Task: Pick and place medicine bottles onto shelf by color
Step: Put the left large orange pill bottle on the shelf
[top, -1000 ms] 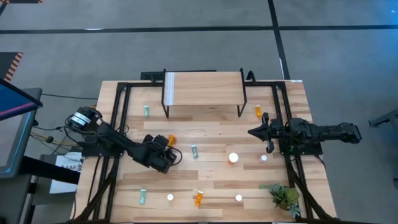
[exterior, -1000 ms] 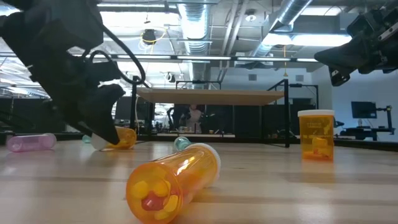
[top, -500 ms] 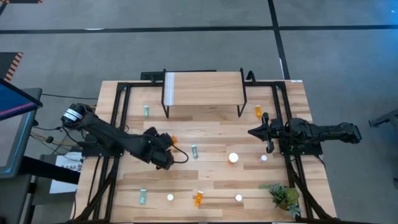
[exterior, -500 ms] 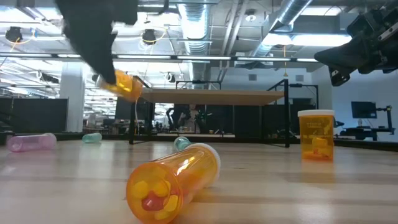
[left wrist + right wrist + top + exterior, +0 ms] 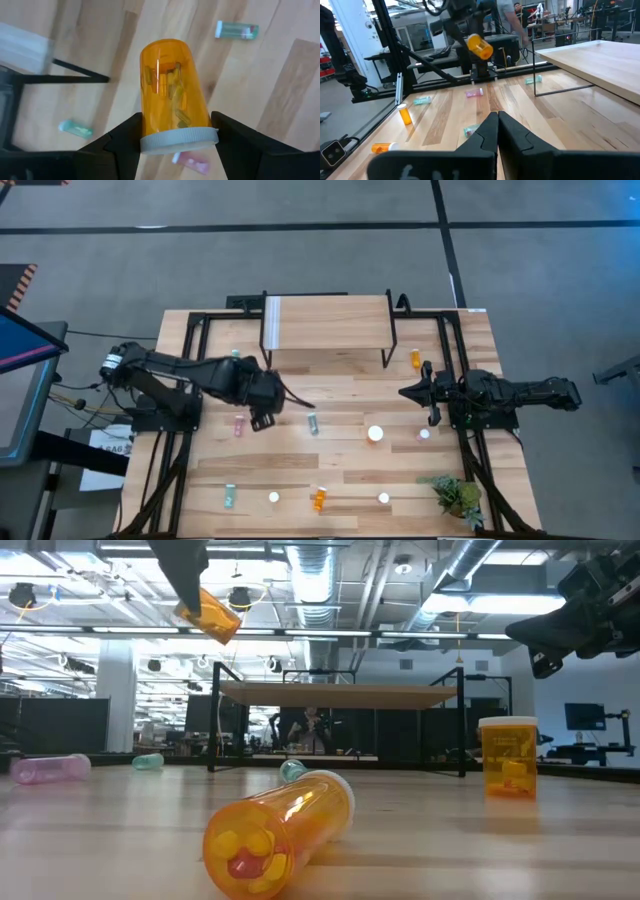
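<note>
Left jaws (image 5: 175, 142) clamp the orange bottle (image 5: 172, 92) at its white cap, carried tilted above the tabletop (image 5: 340, 395), beside the shelf (image 5: 330, 320). Right jaws (image 5: 496, 131) pressed together, empty, hovering well apart.

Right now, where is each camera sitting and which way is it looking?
High view: above the table, looking straight down; both arms show, left claw and right claw.
Low view: at tabletop height, looking level toward the shelf; arms enter from above.
Left wrist view: on the left arm, looking down past its own claw at the orange bottle it holds.
Right wrist view: on the right arm, looking across the table past its shut claw.
Shared: the lifted orange bottle shows in the low and both wrist views.
</note>
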You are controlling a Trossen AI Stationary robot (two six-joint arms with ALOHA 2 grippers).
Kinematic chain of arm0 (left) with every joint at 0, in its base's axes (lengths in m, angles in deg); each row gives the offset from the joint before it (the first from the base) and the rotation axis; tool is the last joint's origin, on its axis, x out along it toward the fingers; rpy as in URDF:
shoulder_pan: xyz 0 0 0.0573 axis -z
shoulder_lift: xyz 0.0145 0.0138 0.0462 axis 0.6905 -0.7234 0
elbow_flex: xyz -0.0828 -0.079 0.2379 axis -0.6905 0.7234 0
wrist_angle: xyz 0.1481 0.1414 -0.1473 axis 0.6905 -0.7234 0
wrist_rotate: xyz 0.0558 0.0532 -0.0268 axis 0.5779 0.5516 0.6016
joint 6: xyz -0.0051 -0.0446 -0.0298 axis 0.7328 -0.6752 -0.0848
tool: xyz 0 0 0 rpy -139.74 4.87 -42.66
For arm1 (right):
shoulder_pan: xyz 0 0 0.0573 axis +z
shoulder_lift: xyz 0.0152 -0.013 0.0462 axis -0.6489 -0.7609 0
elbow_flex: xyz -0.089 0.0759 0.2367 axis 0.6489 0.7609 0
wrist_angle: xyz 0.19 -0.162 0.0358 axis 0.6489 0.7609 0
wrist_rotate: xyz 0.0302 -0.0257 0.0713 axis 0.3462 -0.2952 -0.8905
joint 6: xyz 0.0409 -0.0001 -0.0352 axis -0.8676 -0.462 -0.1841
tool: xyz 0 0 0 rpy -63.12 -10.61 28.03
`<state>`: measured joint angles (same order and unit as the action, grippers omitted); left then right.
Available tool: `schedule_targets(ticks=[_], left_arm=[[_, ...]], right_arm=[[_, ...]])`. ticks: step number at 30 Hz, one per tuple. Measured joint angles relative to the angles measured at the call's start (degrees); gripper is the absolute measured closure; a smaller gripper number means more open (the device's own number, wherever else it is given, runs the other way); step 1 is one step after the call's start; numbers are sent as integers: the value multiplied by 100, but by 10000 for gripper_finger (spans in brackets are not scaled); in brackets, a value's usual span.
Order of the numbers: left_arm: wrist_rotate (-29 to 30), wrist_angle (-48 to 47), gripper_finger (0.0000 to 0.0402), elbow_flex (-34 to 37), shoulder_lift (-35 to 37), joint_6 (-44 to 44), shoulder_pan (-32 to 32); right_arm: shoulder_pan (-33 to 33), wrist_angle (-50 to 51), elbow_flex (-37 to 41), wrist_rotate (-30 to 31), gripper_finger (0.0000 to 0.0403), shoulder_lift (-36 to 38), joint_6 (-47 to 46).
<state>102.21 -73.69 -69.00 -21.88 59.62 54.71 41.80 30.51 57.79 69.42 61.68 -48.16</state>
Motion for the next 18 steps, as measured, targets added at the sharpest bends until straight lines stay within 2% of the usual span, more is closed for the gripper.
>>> schedule_targets(ticks=[7,12,18], left_arm=[[-283,114,195,-19,-2,664,-79],[-572,357,195,-19,-4,823,1],[-712,465,195,-19,-4,891,184]], right_arm=[[1,0,0,0,376,-1,0],[0,-1,0,-1,376,-2,6],[-86,-79,0,181,376,0,2381]])
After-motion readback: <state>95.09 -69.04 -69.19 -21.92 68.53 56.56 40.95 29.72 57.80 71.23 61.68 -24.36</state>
